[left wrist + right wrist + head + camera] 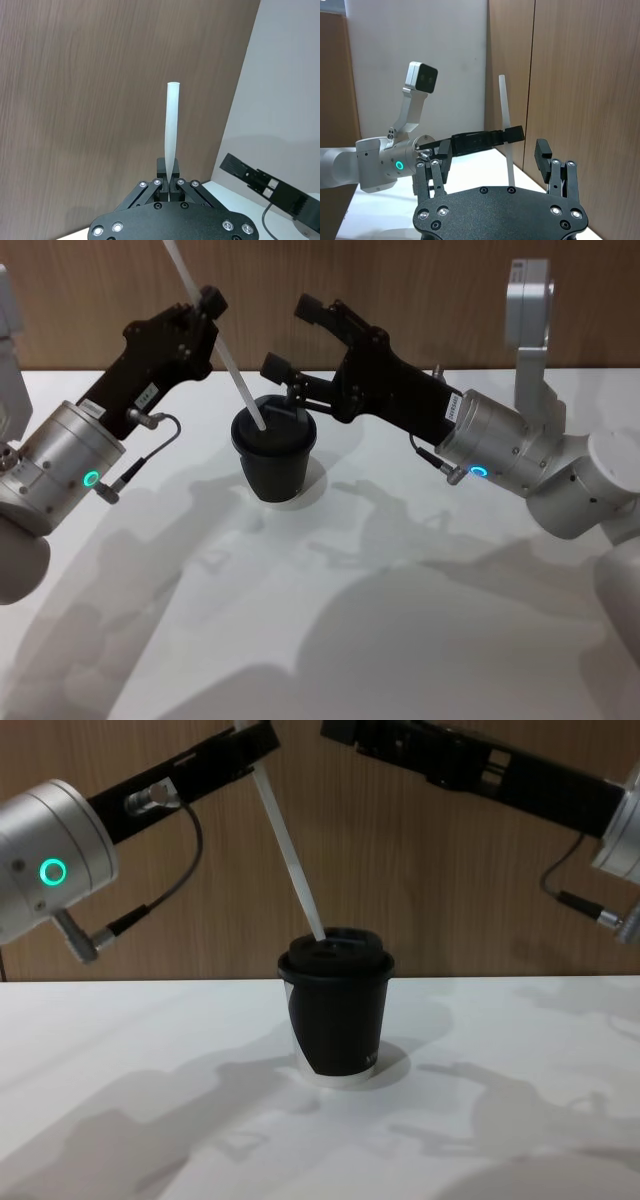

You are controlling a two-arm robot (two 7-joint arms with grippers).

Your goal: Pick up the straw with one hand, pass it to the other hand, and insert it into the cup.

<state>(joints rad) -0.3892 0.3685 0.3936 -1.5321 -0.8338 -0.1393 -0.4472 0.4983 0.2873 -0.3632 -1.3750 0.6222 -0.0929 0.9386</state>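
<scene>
The black cup stands upright with its lid on, at the middle of the white table. The white straw leans up and to the left, and its lower end meets the cup's lid. My left gripper is shut on the straw's upper part, above and left of the cup. My right gripper is open, empty, just right of the straw above the cup's rim.
The white table spreads around the cup with free room in front. A wood-panelled wall rises right behind the cup and both grippers. The right arm's silver body hangs over the table's right side.
</scene>
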